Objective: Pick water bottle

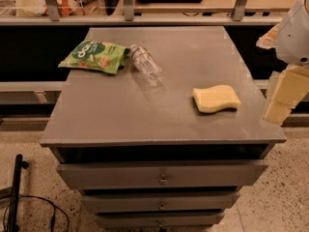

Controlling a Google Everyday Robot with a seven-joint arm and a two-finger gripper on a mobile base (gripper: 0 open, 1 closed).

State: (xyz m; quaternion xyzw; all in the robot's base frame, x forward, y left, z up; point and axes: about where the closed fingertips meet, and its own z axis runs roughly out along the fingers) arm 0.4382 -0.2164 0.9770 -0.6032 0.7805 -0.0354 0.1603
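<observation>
The water bottle (pixel 146 65) lies on its side on the grey cabinet top (pixel 145 115), at about 11 o'clock from the top's centre. Its cap end points to 10 o'clock and sits just beside the green snack bag (pixel 94 56). The gripper (pixel 285 93) hangs off the right edge at 3 o'clock, well apart from the bottle; it is open. The step in hand looks like the approach. To do it well, travel toward 10 o'clock above the yellow sponge (pixel 216 98) and turn the wrist so the grip crosses the bottle's long axis. Then come down on the ribbed mid-body, away from the bag, since a round bottle is likely to roll if nudged
</observation>
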